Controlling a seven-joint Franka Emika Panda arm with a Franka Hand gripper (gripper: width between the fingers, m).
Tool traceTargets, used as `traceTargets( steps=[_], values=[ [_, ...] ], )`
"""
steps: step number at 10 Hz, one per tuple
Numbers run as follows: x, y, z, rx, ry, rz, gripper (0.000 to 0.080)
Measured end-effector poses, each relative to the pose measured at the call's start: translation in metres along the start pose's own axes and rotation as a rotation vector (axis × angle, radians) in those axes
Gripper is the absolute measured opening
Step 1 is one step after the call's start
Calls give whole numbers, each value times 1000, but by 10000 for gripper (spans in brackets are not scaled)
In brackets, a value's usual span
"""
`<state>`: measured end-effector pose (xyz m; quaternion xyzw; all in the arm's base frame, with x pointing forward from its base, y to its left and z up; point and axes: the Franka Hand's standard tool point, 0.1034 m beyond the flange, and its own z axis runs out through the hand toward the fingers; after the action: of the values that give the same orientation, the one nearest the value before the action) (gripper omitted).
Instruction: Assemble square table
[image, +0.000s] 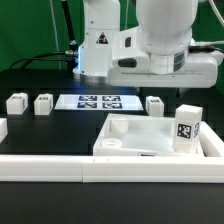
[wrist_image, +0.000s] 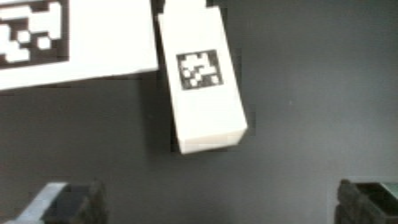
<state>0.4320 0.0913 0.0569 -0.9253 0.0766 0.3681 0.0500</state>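
**Before the grasp**

In the exterior view the arm hung over the far half of the black worktop. Its lower end was not clear enough there to judge. The tabletop lay near the front, just behind the long border rail. An upright leg stood at the tabletop's corner on the exterior view's right, with its tag towards the camera. Two spare legs lay on the exterior view's left. A loose leg lay below the arm, just beside the marker board on the exterior view's right.

In the wrist view the fingers stood wide apart and held nothing; only their tips showed. The loose leg, as I judged it to be, lay flat on the worktop ahead of the tips and touched neither of them. It sat roughly midway between their two lines. Its long axis ran away from the fingers with a slight tilt, so it crossed the line joining the tips. Closing would therefore press on its narrow width, once the fingers were brought over it. A white corner with a large tag, probably the marker board, lay against the leg's far part; whether they touched I could not tell.

No letters could be read anywhere. The tags were only black-and-white patterns, and a small triangular sticker on the robot's base was too small to read.
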Motion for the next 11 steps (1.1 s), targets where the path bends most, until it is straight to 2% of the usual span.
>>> traceTargets(
  steps=[2, 5, 7, 8, 10, 11],
  values=[
    [5, 5, 2, -1, -71, 13, 648],
    [6, 6, 1, 2, -62, 19, 648],
    [2, 0, 27, -4, -95, 51, 648],
    [3, 3, 32, 18, -109, 62, 648],
    [-6, 4, 50, 23, -148, 65, 648],
    [-7, 5, 51, 23, -154, 68, 648]
  ],
)
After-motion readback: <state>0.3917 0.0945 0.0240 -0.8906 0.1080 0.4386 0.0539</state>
